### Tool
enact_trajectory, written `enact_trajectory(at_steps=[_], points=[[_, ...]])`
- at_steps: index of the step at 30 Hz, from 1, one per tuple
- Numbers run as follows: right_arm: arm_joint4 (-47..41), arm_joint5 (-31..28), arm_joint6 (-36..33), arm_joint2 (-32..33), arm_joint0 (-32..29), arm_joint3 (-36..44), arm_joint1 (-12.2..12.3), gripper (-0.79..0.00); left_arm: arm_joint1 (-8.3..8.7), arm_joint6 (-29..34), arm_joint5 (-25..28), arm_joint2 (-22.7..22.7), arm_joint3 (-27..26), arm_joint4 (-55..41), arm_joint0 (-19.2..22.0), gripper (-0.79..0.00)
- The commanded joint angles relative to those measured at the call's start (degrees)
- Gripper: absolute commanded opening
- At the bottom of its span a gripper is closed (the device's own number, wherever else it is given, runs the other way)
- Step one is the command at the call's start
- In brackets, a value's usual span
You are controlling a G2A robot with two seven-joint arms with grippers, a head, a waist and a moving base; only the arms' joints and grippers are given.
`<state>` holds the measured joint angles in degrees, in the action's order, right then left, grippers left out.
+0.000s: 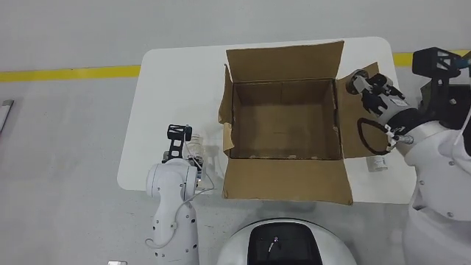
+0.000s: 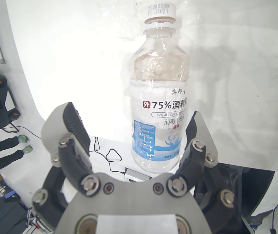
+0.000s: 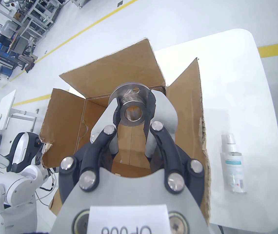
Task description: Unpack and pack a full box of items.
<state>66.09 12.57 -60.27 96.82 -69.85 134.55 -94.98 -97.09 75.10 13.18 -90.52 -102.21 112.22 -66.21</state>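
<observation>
The left gripper (image 2: 133,113) covers part of the bottle's (image 2: 158,113) lower side. Its fingers stand apart on either side of the bottle, over the table's (image 2: 80,49) left front, and it is unclear whether either touches it. The right gripper (image 3: 133,101) is clamped on a metal hub (image 3: 129,89) above the open box's (image 3: 119,71) right side, hiding part of its floor. A small bottle (image 3: 234,165) lies on the table just beside the right flap.
</observation>
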Motion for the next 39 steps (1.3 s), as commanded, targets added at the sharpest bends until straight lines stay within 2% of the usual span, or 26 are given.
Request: enact_trajectory(at_steps=[1,8,12,16,21,26,33,39], points=[[-1.61,0.38,1.04,2.13,0.54,0.10,0.21,-0.785,0.00,0.00,0.00,0.00,0.00,0.00,0.00,0.000],[-5.07,2.82,0.20,15.40,3.79,0.08,1.60,-0.785,0.00,0.00,0.00,0.00,0.00,0.00,0.00,0.000],[-3.06,2.11,-2.92,21.40,3.54,-0.68,2.70,-0.785,0.00,0.00,0.00,0.00,0.00,0.00,0.00,0.000],[1.40,0.00,-7.01,24.25,1.69,-3.43,3.76,-0.785,0.00,0.00,0.00,0.00,0.00,0.00,0.00,0.000],[10.23,-2.92,-11.47,23.20,-1.14,-6.40,4.81,-0.785,0.00,0.00,0.00,0.00,0.00,0.00,0.00,0.000],[14.94,-5.12,-11.78,19.49,-3.05,-9.88,5.32,-0.785,0.00,0.00,0.00,0.00,0.00,0.00,0.00,0.000],[18.02,-10.51,-9.71,15.61,-4.62,-14.59,6.08,-0.785,0.00,0.00,0.00,0.00,0.00,0.00,0.00,0.000],[18.43,-13.30,-9.88,14.73,-4.35,-17.78,6.79,-0.785,0.00,0.00,0.00,0.00,0.00,0.00,0.00,0.000]])
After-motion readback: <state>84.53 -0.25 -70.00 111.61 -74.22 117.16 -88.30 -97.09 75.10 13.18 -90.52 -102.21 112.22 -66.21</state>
